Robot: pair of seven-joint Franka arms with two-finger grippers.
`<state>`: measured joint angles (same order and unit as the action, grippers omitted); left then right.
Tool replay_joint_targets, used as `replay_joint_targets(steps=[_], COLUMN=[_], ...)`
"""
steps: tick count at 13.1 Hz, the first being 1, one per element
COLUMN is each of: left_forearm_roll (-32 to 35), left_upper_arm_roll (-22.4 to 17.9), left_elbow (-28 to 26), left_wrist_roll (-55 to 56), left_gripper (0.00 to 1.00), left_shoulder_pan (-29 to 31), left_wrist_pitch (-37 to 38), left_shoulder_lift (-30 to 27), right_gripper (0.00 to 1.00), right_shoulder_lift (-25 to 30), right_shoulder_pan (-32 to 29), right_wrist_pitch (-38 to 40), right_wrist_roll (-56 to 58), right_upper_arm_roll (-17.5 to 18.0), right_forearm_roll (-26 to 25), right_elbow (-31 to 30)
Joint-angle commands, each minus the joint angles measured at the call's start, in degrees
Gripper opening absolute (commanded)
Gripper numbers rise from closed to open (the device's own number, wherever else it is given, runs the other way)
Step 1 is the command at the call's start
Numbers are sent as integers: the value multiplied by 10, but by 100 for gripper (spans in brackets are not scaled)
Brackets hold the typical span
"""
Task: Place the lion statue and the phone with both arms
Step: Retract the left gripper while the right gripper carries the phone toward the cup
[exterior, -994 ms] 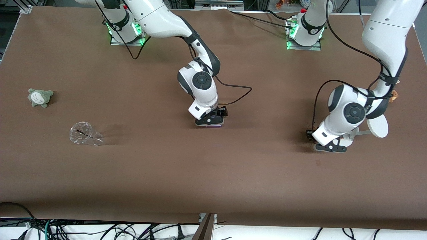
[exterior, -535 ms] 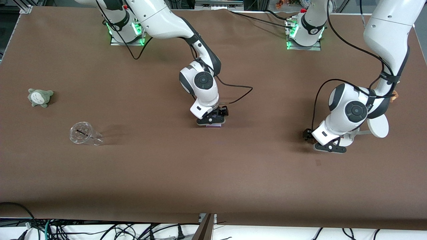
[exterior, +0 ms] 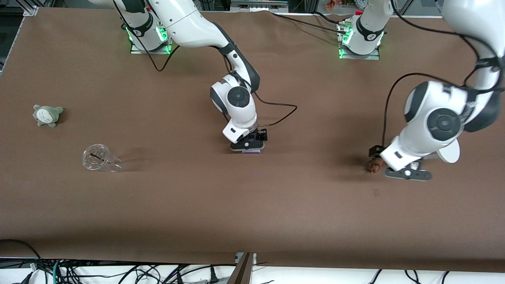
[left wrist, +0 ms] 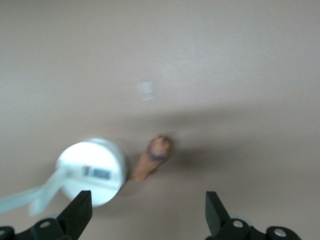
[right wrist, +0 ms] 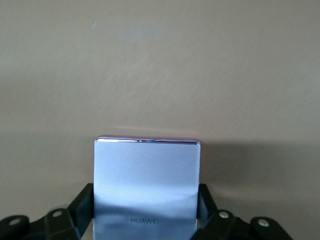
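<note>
While the left end effector [exterior: 407, 174] hangs apart over the lion statue [exterior: 373, 165] beside the white stand [left wrist: 92, 170], right end effector [exterior: 247, 147], clamped on the phone [right wrist: 147, 185], should lift straight off the worktop [exterior: 252, 205].

The lion statue [left wrist: 152, 164] lies on the brown table [left wrist: 225, 75] just beside a white round stand [left wrist: 91, 171].

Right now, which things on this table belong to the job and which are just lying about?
Part of the job:
- tiny orange-brown lion statue, lying on the table, released
- flat pale lavender phone, between the right gripper fingers
- open left gripper

Lying about:
- white round-based stand
- clear plastic cup
- grey plush toy
</note>
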<state>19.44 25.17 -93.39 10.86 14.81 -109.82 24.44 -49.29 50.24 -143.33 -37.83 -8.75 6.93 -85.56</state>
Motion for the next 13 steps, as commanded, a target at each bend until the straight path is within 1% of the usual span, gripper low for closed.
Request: replay_joint_targets(steps=[1,2,3,5,6,8,11,12,13], left_forearm_roll=[-11,-43,-75,-127,-130,-133,-135,-155,-164], left_upper_arm_roll=[8,5,8,8,7,8,9,-1,-56], left_elbow=[76,96,113,139,150,150,150,143,134], left_wrist_roll=[-17,-29,-46,-90,-103,-106,-106,-107,-102], left_gripper=[100,100,100,100,100,100,100,100,100], left_shoulder_pan=[7,14,36,62,65,65,64,54,-2], left_wrist_pitch=[86,106,129,185,215,254,280,275,272], left_shoulder_lift=[-7,-19,-32,-60,-78,-104,-117,-127,-137], right_gripper=[38,38,38,38,38,38,38,38,38], right_shoulder_lift=[24,38,55,70,75,79,78,76,75], right_shoulder_pan=[-10,-34,-68,-110,-142,-183,-244,-256,-269], right_wrist_pitch=[42,57,64,120,126,149,175,183,193], right_wrist_roll=[51,79,107,171,204,244,306,322,333], right_upper_arm_roll=[-32,-36,-30,-36,-34,-35,-36,-36,-35], right_forearm_roll=[6,11,13,13,13,13,13,13,13], right_elbow=[8,8,6,6,6,6,2,-2,-6])
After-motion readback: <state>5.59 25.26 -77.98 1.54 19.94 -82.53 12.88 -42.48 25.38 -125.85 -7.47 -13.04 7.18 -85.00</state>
